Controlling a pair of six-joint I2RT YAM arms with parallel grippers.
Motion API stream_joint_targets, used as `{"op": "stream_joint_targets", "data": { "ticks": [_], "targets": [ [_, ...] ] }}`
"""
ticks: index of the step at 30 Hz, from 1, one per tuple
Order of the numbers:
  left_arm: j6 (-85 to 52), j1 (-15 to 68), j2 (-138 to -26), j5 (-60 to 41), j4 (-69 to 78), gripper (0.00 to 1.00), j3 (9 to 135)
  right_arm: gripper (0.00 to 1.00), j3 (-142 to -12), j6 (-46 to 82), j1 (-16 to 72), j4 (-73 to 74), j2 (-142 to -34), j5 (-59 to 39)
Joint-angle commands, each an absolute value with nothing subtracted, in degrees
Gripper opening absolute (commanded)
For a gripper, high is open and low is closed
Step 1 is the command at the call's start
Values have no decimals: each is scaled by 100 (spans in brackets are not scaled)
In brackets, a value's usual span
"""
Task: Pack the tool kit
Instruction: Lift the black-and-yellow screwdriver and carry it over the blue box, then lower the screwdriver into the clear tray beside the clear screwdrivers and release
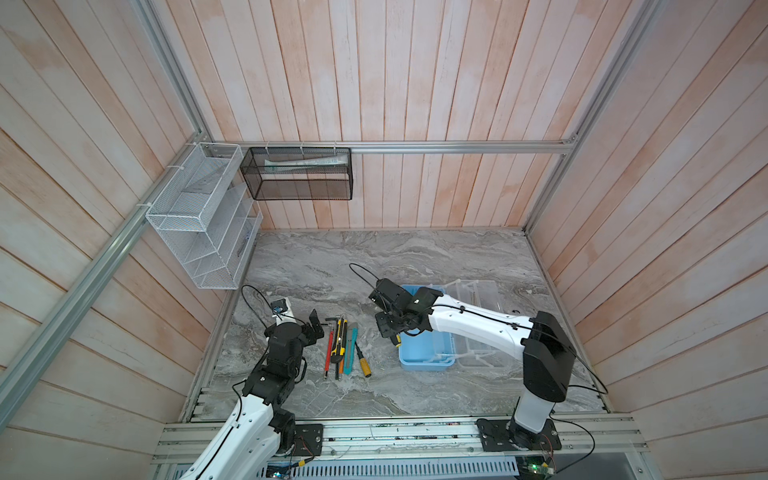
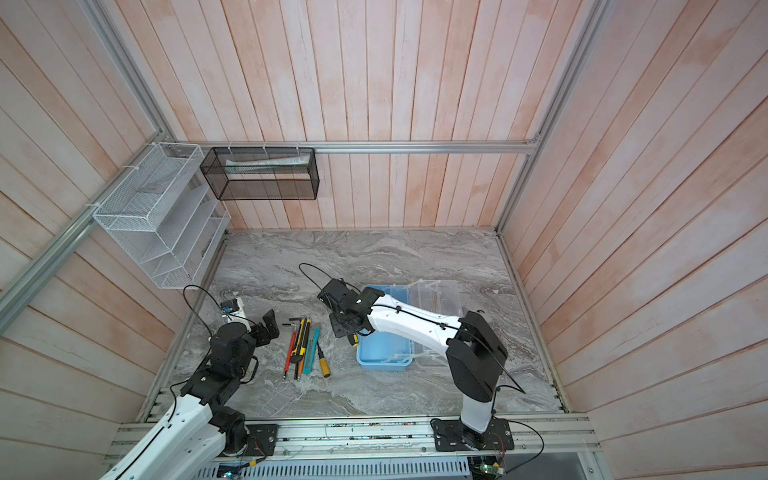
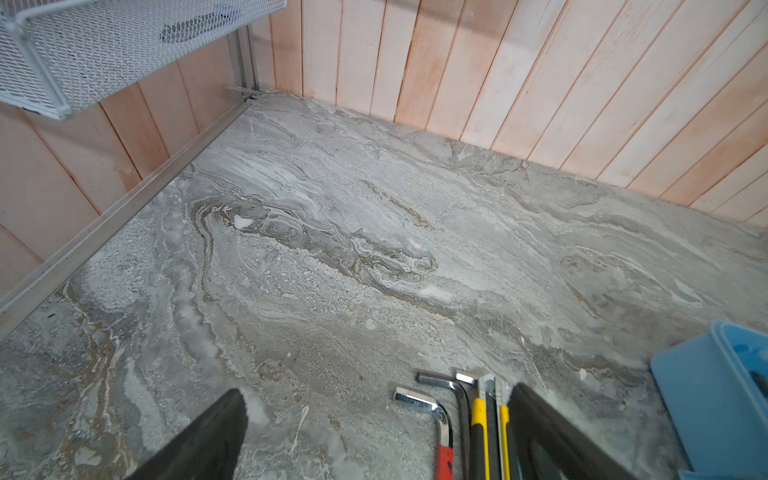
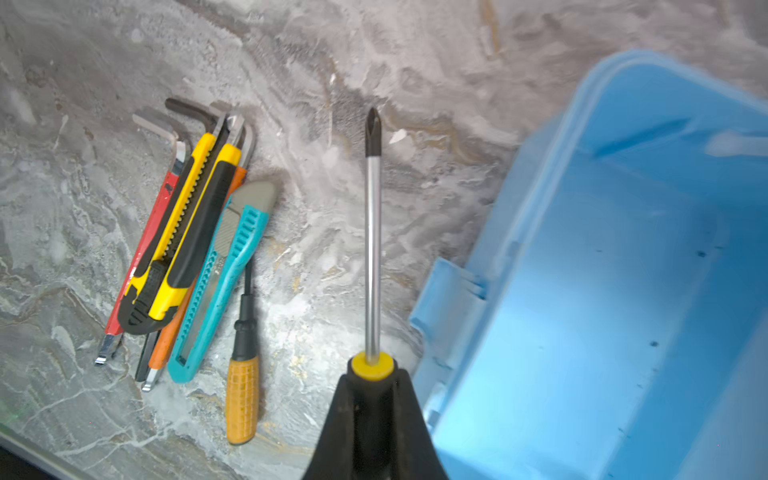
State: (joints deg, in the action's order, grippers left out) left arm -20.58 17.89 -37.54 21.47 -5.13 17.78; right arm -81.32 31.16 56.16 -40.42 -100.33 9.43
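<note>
Two grippers inspected, using both top views and both wrist views.

Right gripper: clenched on the black handle of a screwdriver. Grips just behind the yellow collar, with silver shaft and dark cross tip projecting forward, clear of the fingers. Hangs at the left wall of the box, toward its near end. In the right wrist view, shaft over bare marble table, just beside the box rim and apart from the loose tools.

Left gripper: released, jaws spread wide, nothing between them. Sits just left of the loose tools, near their far ends. In the left wrist view, one finger over bare table, the other above the knife ends; touching neither.

Box: light blue, open, resting on the table right of centre. Clear lid: swung back, lying alongside the box on its right.

Loose tools: laid side by side on the table between the two grippers, apart from the box. Left to right in the top views: red-sleeved hex key, yellow-and-black utility knife, teal utility knife, orange-handled screwdriver. Yellow-and-black utility knife: overlaps the red-sleeved hex key and an orange-sleeved tool. Dark hex key: shows at the far end of the row.

White wire rack and black mesh basket: fixed on the walls at the far left corner, above the table.
</note>
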Motion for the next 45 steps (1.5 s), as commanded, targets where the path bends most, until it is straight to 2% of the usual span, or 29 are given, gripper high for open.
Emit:
{"op": "stream_joint_targets", "data": {
  "ticks": [1, 18, 26, 45],
  "targets": [
    [-2042, 1760, -3738, 2184, -465, 100, 1892, 0, -7943, 2865, 5238, -4367, -9459, 1274],
    [-2047, 1758, -4085, 2190, -416, 100, 2007, 0, -7004, 2347, 2966, -5212, -7625, 2016],
    [-2025, 1758, -4255, 2153, -400, 100, 2078, 0, -6697, 2226, 2510, -5332, -7465, 2502],
    [-2021, 1760, -4149, 2136, -399, 100, 2024, 0, -5878, 2075, 2197, -4705, -7426, 2009]
  ]
}}
